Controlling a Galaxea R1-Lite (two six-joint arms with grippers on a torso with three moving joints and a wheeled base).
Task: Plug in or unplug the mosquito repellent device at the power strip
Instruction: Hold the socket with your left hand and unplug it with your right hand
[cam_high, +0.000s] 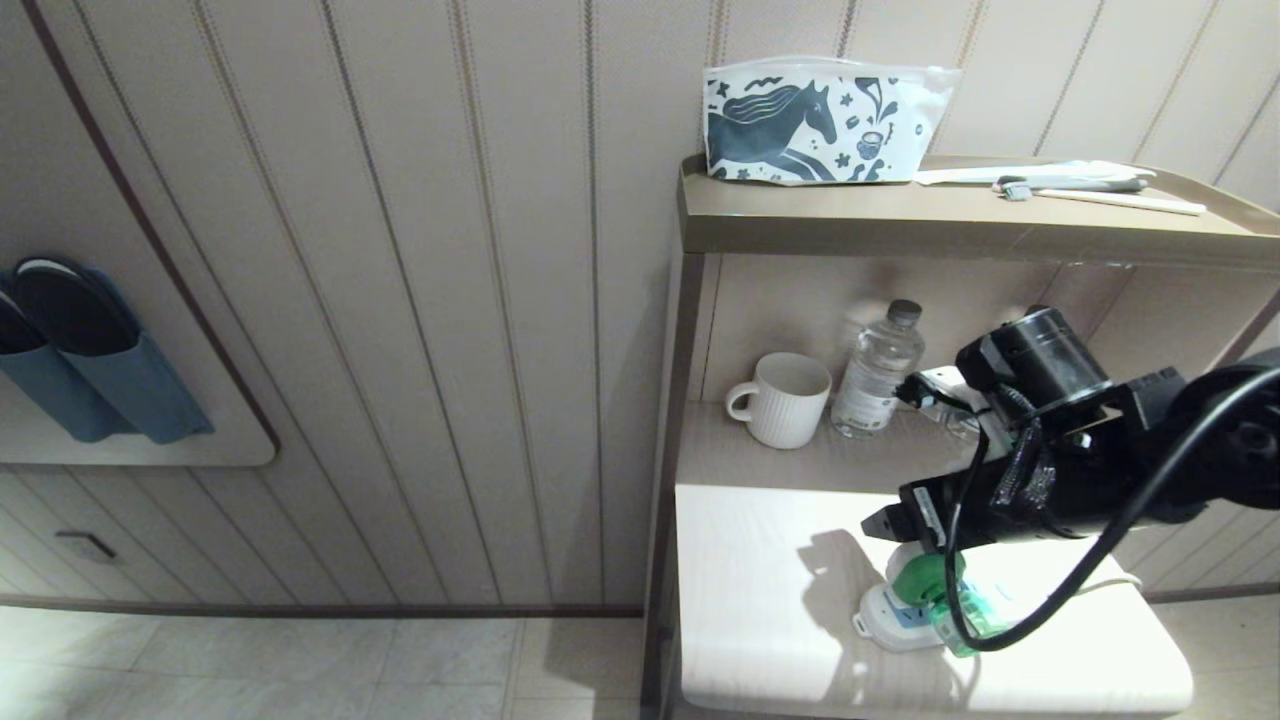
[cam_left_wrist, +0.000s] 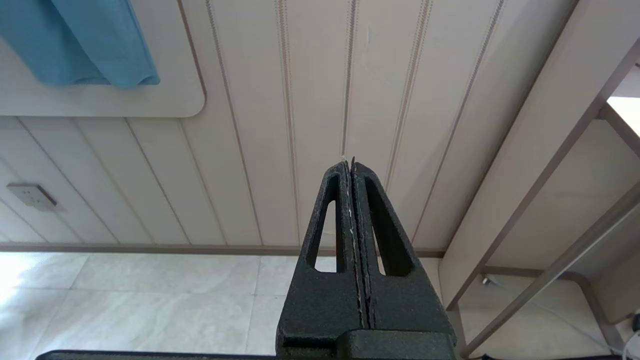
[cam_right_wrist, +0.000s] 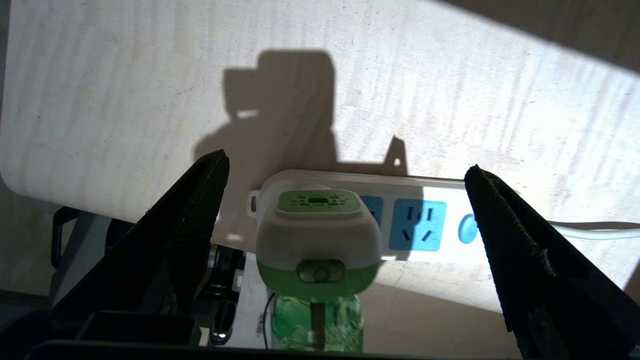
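Note:
The mosquito repellent device (cam_right_wrist: 317, 235), a white head with a green top patch and a green liquid bottle, sits on the end socket of the white power strip (cam_right_wrist: 450, 190); its pins are hidden. In the head view the device (cam_high: 930, 590) and the power strip (cam_high: 885, 625) lie near the front of the pale lower shelf (cam_high: 760, 580). My right gripper (cam_right_wrist: 347, 162) hovers just above the device (cam_high: 885, 525), fingers (cam_right_wrist: 200, 210) spread wide to either side and touching nothing. My left gripper (cam_left_wrist: 350, 162) is shut and empty, parked off by the wall.
On the shelf behind stand a white ribbed mug (cam_high: 780, 400) and a clear water bottle (cam_high: 880, 375). The top shelf carries a horse-print pouch (cam_high: 820, 120) and a toothbrush (cam_high: 1080, 185). The strip's cord (cam_right_wrist: 595, 227) runs off to one side. Blue slipper holders (cam_high: 90, 370) hang on the wall.

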